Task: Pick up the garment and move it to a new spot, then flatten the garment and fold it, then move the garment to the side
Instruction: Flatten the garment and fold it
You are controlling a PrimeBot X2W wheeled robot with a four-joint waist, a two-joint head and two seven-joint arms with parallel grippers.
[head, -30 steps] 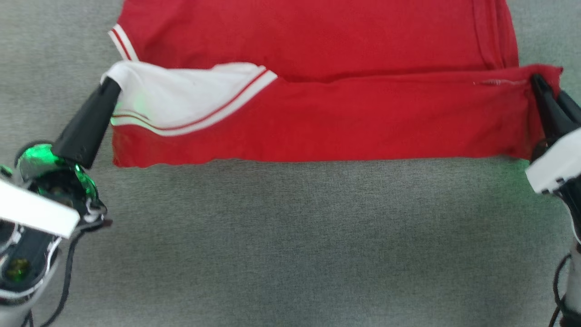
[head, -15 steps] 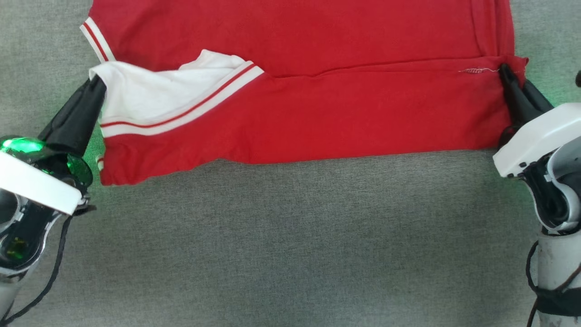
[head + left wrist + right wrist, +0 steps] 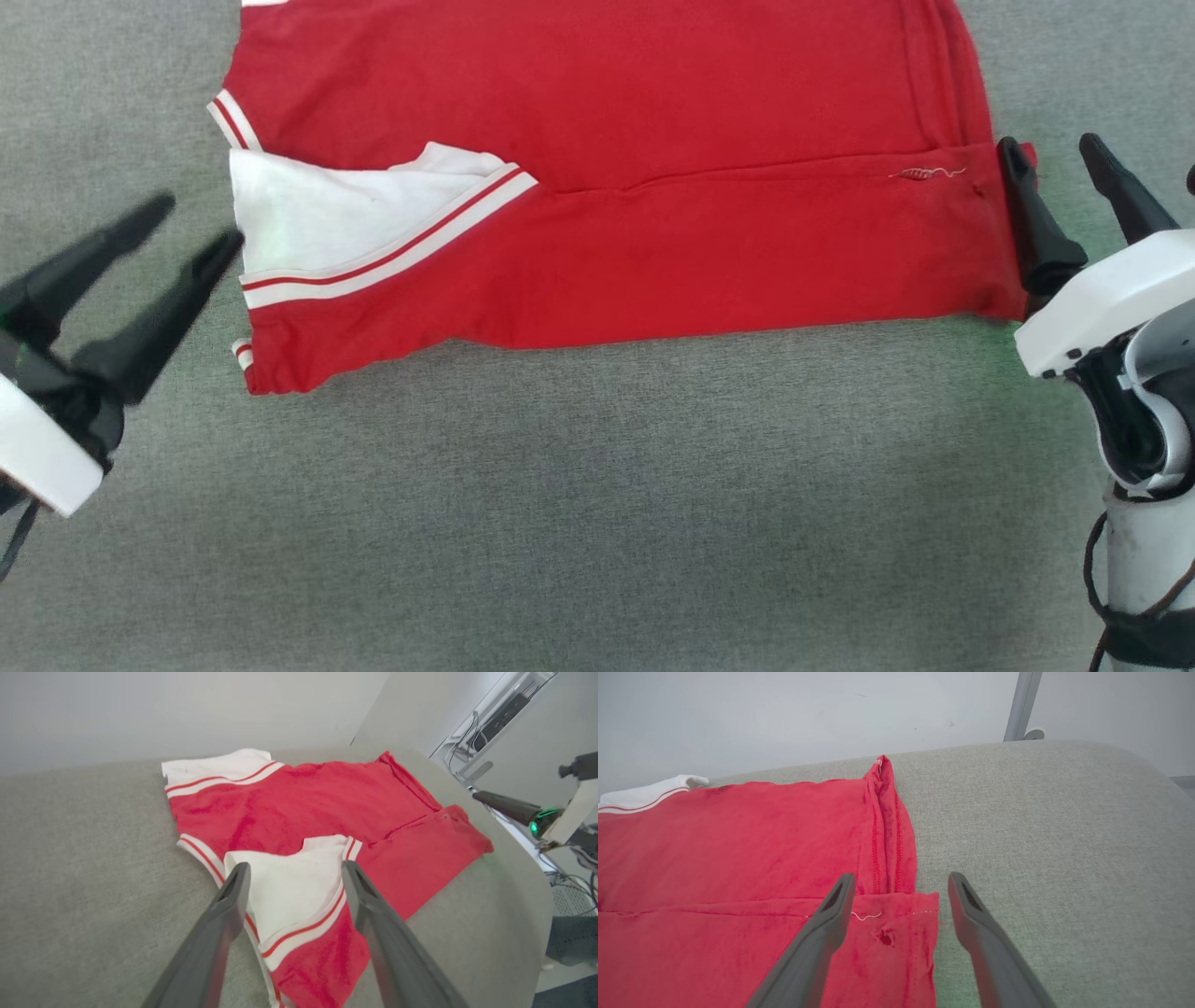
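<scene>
Upward, I lose sight of the garment [image 3: 653,233]: its far edge runs off the head view's top. It lies folded on the grey surface [image 3: 597,485]. Both the left gripper [image 3: 198,219] and the right gripper [image 3: 1050,143] stand wide open, empty, flanking its ends.

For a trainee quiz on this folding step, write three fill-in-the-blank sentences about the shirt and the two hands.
1. The garment lies on a ____ padded surface.
2. The left hand and right hand both stand ____, gripping nothing.
3. The sleeve end folded over the red cloth is mainly ____.
Missing words: grey; open; white.
</scene>
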